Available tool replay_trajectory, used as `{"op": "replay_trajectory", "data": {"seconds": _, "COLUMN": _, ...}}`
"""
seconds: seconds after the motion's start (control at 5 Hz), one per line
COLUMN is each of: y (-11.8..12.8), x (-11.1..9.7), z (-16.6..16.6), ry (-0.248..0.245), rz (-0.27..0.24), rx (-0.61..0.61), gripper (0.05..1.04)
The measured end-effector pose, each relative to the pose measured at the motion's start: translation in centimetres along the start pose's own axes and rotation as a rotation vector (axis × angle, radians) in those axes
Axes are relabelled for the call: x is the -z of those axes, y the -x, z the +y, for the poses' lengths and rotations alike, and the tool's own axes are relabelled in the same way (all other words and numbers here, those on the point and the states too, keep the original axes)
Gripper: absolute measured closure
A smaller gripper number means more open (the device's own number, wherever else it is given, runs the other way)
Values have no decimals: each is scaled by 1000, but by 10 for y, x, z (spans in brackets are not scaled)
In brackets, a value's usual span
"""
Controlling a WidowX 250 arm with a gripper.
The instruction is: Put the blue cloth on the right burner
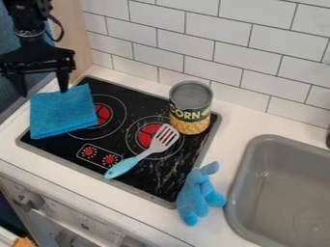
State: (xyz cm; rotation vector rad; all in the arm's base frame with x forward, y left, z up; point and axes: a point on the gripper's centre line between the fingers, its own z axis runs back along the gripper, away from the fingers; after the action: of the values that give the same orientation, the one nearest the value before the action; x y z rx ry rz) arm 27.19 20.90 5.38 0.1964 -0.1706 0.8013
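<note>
Blue cloth lay across the left edge of the cooktop, overlapping the left burner, gripper near its rear edge, fingers apart, presumably to provide grasping clearance.

From where I sit, the arm runs off my view at the upper left, and I can't tell whether the gripper touches the blue cloth. That cloth hides the left side of the left burner from me, the spatula covers part of the right burner, and the can blocks some of the cooktop. I lose the sink past the right and bottom edges, a dark thing at the right edge is too cropped to name, and so is an orange-brown one at bottom left
</note>
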Motion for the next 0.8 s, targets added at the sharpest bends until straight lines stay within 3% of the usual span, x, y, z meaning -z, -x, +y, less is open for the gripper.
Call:
{"op": "replay_trajectory", "data": {"seconds": 0.4, "y": -2, "x": 37, "z": -4, "ry": -45, "rz": 47, "rx": -61, "gripper": 83}}
{"op": "replay_trajectory", "data": {"seconds": 0.6, "y": 6, "x": 52, "z": -13, "ry": -37, "rz": 87, "rx": -55, "gripper": 83}}
{"op": "replay_trajectory", "data": {"seconds": 0.8, "y": 6, "x": 56, "z": -22, "ry": 19, "rz": 88, "rx": -31, "gripper": 83}}
